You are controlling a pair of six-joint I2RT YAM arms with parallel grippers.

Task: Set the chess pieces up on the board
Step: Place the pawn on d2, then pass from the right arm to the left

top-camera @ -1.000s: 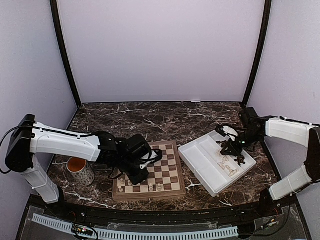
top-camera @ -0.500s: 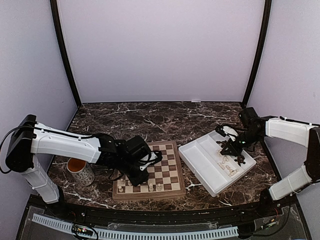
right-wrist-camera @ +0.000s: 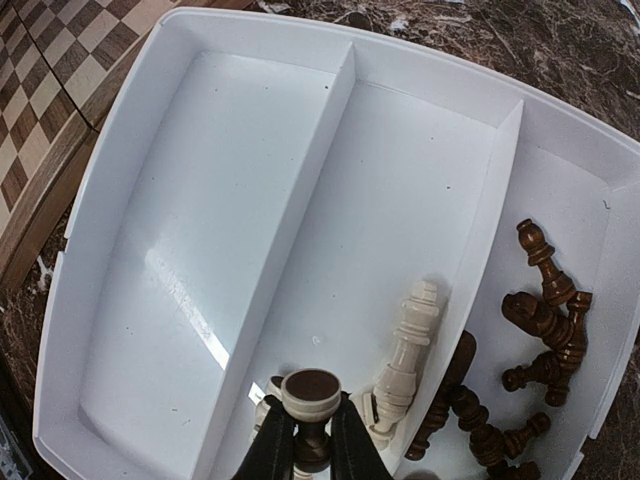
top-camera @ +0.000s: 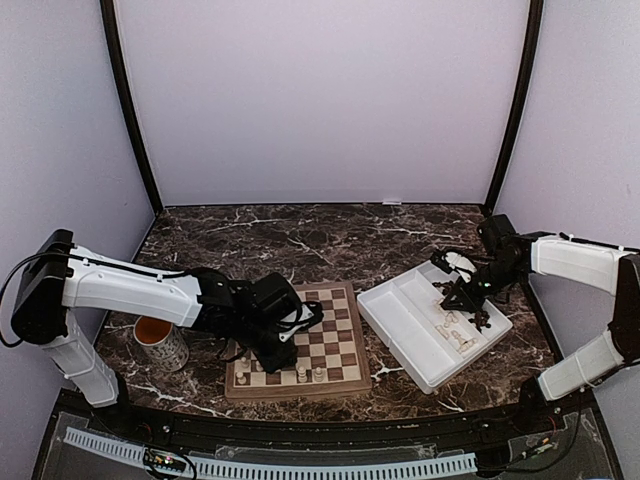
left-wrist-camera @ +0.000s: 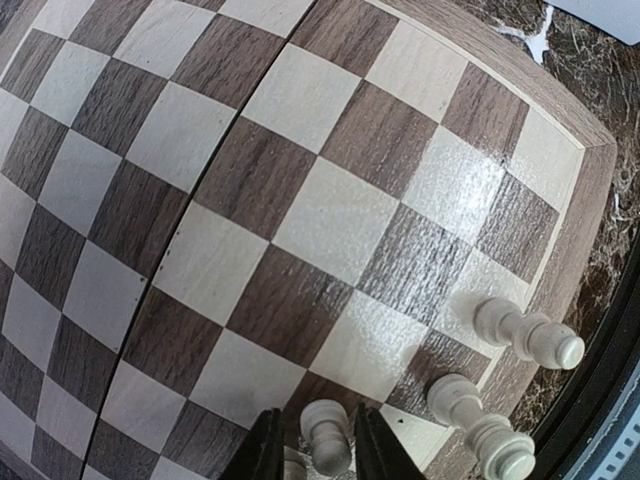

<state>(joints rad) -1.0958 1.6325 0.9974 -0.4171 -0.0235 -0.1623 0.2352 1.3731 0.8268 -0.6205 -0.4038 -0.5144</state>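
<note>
Marbled tabletop [top-camera: 300, 235], chessboard [left-wrist-camera: 300, 200] — your left gripper [left-wrist-camera: 318, 455] is standing slightly parted around a pale pawn [left-wrist-camera: 325, 440]; your right gripper [right-wrist-camera: 310, 440] is pinching a chess piece [right-wrist-camera: 310, 392] over the white tray [right-wrist-camera: 200, 200].

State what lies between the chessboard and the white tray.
Nothing but a narrow strip of bare marble table separates the board from the white tray. The right wrist view shows it most clearly.

The cup [top-camera: 160, 343], board [top-camera: 338, 342] and tray [top-camera: 396, 326] lie left to right; chess pieces [top-camera: 301, 375] stand along the board's near edge.
</note>
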